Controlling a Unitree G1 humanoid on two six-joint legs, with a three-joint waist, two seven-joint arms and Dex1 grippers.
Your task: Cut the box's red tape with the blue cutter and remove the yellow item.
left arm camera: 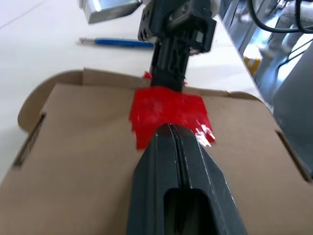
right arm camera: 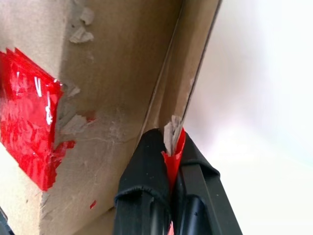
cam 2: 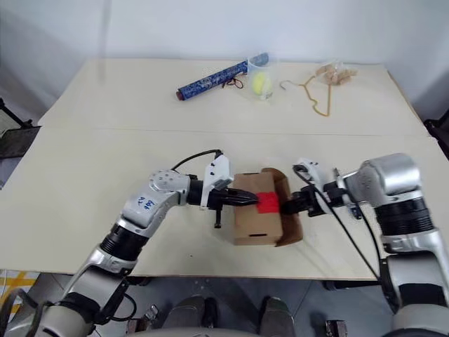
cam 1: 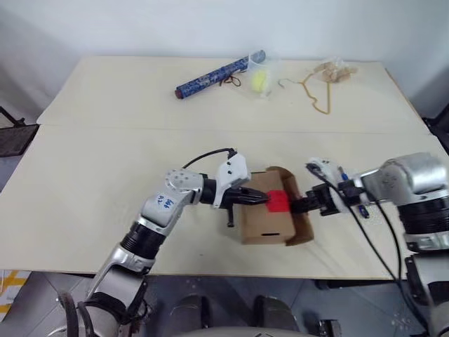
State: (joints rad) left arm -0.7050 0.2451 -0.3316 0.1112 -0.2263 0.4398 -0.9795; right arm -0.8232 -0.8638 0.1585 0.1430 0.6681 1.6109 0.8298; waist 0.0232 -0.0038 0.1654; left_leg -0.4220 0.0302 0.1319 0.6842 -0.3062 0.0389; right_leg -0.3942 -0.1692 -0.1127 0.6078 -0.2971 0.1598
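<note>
The brown cardboard box (cam 1: 259, 223) lies near the table's front edge, with one flap folded out on its right side. The red tape (cam 1: 278, 201) is a torn patch on its top face. My left gripper (cam 1: 262, 199) comes in from the left, shut, with its tips resting on the tape's edge (left arm camera: 166, 110). My right gripper (right arm camera: 171, 139) reaches in from the right, shut on a torn strip of red tape with a scrap of cardboard by the flap's edge. The blue cutter (left arm camera: 122, 43) lies on the table to the right of the box. The yellow item is hidden.
Along the far edge lie a dark-blue patterned roll (cam 1: 219, 72), a clear cup with a yellow-green ball (cam 1: 261, 82), a wire hanger (cam 1: 312, 91) and a crumpled bag (cam 1: 335, 69). The table's front edge (cam 1: 210, 272) runs just below the box.
</note>
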